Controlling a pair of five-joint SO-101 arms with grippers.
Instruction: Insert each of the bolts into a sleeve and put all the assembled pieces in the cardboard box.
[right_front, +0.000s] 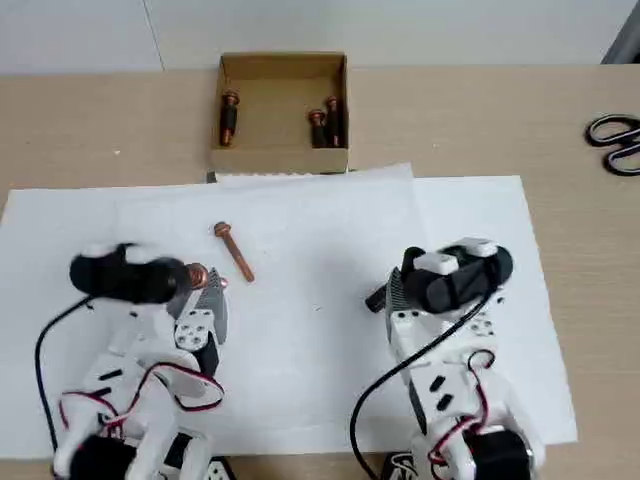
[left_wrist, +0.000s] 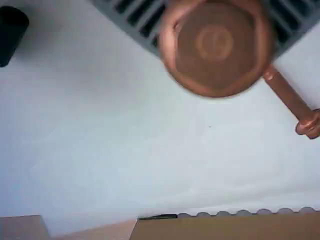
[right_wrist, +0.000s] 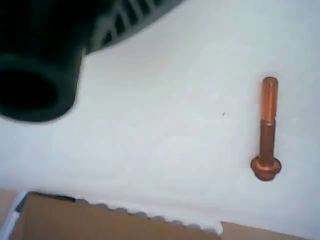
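Copper bolt in L gripper, sleeve R gripper

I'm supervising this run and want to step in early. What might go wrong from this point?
The left gripper holds a bolt and the right gripper a sleeve, well apart above the paper; a poor line-up when they meet might jam or drop either. The loose bolt lies close beside the left gripper, so a sweep could knock it rolling.
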